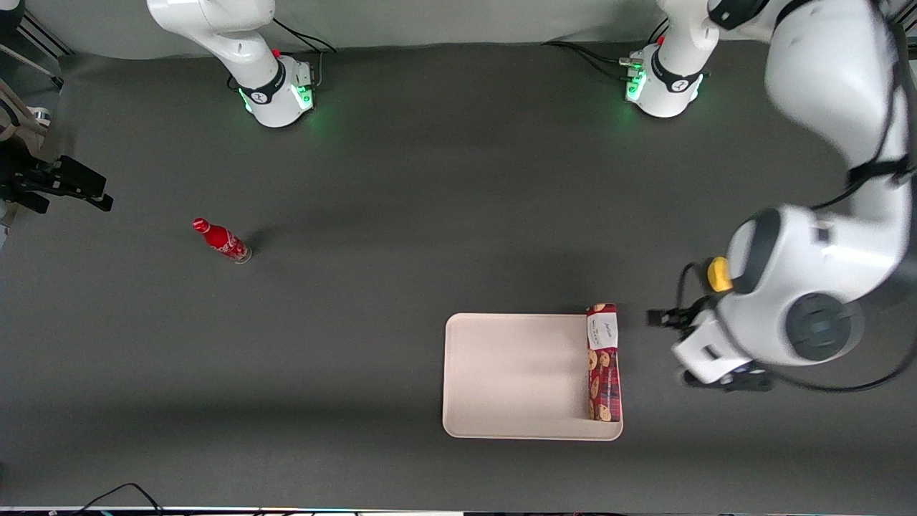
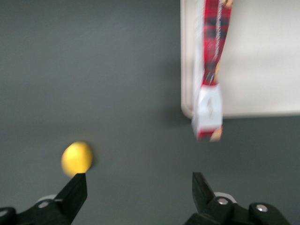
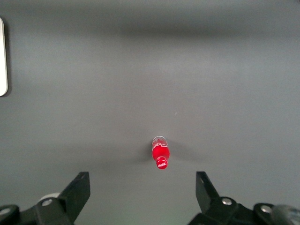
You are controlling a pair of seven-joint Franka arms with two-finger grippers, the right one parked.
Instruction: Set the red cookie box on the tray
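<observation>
The red cookie box (image 1: 603, 362) stands on its long narrow side on the cream-white tray (image 1: 516, 373), along the tray's rim at the working arm's end. Its white label end sticks slightly past the rim, on the side farther from the front camera. My left gripper (image 1: 716, 358) hangs above the bare table beside the tray, toward the working arm's end, apart from the box. In the left wrist view the gripper (image 2: 139, 180) is open and empty, with the box (image 2: 213, 84) and tray (image 2: 262, 56) ahead of it.
A yellow round object (image 1: 718, 274) lies on the table close to my gripper and also shows in the left wrist view (image 2: 77, 158). A small red bottle (image 1: 221, 240) stands toward the parked arm's end of the table. Dark mat covers the table.
</observation>
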